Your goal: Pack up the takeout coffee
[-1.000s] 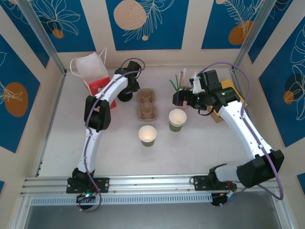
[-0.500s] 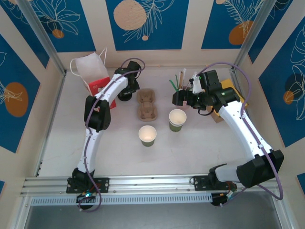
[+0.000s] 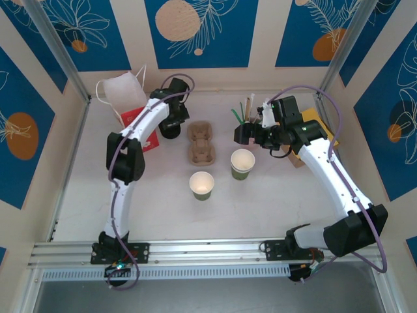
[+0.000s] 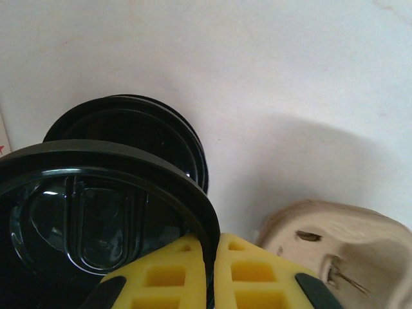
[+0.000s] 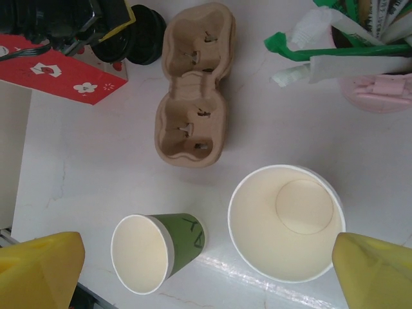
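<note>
place: lab test cell | evidence: aluminium rail (image 3: 208, 248), printed wall panels (image 3: 199, 32)

Pretty standard look: the left arm (image 3: 122, 195) and right arm (image 3: 333, 177) are white shells with chunky black joints, each trailing a purplish-grey cable (image 3: 382, 242). The left end effector (image 4: 211, 243) has bright yellow fingers (image 4: 164, 278) with square pockets, and the right end effector (image 5: 203, 235) is yellow too.
</note>
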Controlling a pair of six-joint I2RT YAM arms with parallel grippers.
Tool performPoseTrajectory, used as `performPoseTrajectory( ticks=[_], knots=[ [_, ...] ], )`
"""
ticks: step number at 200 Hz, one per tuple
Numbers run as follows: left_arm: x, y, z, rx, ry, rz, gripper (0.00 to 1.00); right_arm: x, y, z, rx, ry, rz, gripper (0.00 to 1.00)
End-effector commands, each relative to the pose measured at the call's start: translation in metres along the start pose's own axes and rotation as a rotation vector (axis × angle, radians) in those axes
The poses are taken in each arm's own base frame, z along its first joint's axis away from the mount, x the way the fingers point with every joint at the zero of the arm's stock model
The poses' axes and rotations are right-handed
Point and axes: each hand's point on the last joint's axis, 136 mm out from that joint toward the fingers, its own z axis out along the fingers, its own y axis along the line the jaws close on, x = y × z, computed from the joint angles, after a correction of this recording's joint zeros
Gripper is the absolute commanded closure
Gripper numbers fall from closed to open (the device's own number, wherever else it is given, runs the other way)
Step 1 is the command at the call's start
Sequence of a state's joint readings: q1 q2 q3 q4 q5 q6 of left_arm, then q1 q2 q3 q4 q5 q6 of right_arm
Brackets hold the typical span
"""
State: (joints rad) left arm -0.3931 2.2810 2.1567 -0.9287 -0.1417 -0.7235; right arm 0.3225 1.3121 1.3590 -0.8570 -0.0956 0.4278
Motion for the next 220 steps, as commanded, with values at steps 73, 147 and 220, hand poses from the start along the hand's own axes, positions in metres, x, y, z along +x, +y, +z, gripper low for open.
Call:
performPoseTrajectory(
  ticks=[73,147,220],
  knots=[
    [0.017,-0.056,-0.108,0.413,-0.004,-0.014,0.92,-0.002,0.038,0.000,-0.140,-0.003,0.008,0.01],
    [0.041,-0.078,-0.198,0.819,-0.038,-0.024,0.92,-0.013,0.077,-0.011,-0.366,-0.031,0.113,0.01],
    [0.072,-0.071,-0.257,0.995,-0.181,0.214,0.91,-0.031,0.102,-0.012,-0.546,0.052,0.311,0.01]
  ],
)
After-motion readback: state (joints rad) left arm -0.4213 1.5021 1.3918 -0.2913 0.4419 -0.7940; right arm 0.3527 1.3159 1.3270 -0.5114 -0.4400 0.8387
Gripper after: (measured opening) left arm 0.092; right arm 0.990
